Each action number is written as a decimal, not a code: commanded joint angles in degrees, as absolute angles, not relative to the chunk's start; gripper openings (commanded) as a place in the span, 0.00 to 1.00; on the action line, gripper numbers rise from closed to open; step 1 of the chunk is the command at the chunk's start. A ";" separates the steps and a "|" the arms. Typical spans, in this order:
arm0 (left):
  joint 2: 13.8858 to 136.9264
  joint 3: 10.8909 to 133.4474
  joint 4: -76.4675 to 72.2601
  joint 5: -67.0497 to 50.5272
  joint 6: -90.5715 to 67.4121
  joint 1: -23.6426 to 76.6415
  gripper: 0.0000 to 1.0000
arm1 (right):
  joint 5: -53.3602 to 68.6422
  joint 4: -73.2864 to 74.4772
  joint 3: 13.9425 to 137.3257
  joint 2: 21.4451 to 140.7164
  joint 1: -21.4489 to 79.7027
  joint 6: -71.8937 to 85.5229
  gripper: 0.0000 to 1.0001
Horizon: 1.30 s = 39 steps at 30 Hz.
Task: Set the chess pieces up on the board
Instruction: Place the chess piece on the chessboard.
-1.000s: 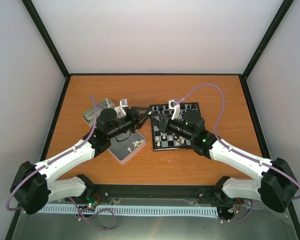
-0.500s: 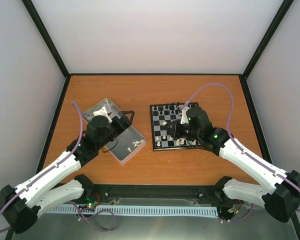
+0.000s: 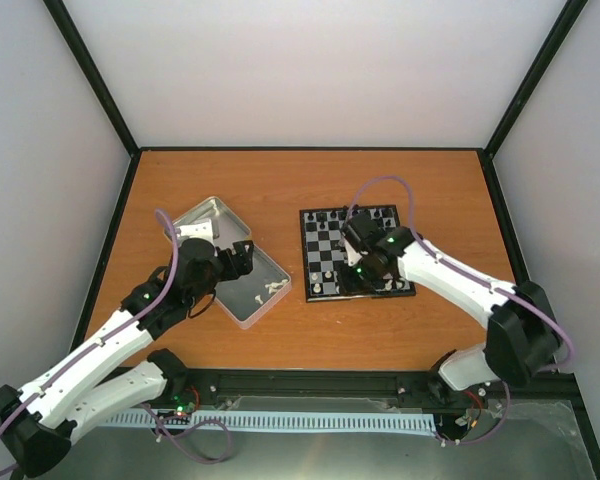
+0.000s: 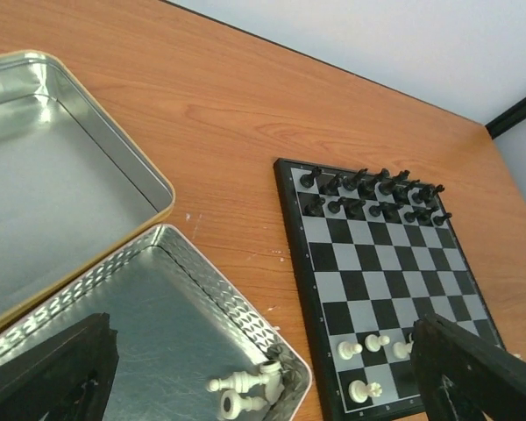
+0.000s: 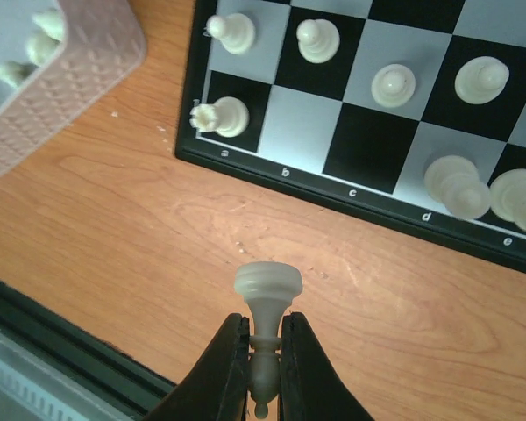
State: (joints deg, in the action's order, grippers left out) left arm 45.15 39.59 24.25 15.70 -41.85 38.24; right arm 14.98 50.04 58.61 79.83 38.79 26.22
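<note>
1. Jaws of the right gripper [image 5: 265, 338] are clamped on the stem of a white piece [image 5: 267, 282]. Its round foot stands clear of the fingers [image 5: 223, 368]. Its head is between them, and its small tip shows a bishop.
2. That piece hangs over bare table [image 5: 114, 228], just short of the near border of the board [image 5: 333, 195].
3. The left gripper [image 4: 263, 351] has its jaws wide apart with nothing between them, above the tin [image 4: 171, 303].
4. A few loose pieces [image 4: 245, 386] lie heaped in the tin's near corner. The frame edge cuts them off, so they cannot be counted.
5. The lid [image 4: 61, 184] lies hollow side up just beyond the tin, against it.
6. The board lies right of the tin, apart from it, with set pieces [image 5: 394, 83] on its two near rows. From above, the right arm [image 3: 450, 280] covers its near right part.
7. Black pieces [image 4: 368, 189] fill the two far rows, too small to tell apart.
</note>
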 commanded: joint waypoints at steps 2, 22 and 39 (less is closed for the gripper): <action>44.16 41.30 26.51 16.35 -34.89 37.88 0.93 | 10.90 57.82 64.17 87.42 39.37 22.68 0.03; 43.40 38.05 24.00 14.68 -32.61 37.88 0.97 | 7.29 57.02 69.57 99.51 39.38 20.97 0.03; 43.41 38.58 24.70 13.63 -32.00 37.86 0.98 | 5.71 55.44 69.70 102.30 39.37 19.87 0.07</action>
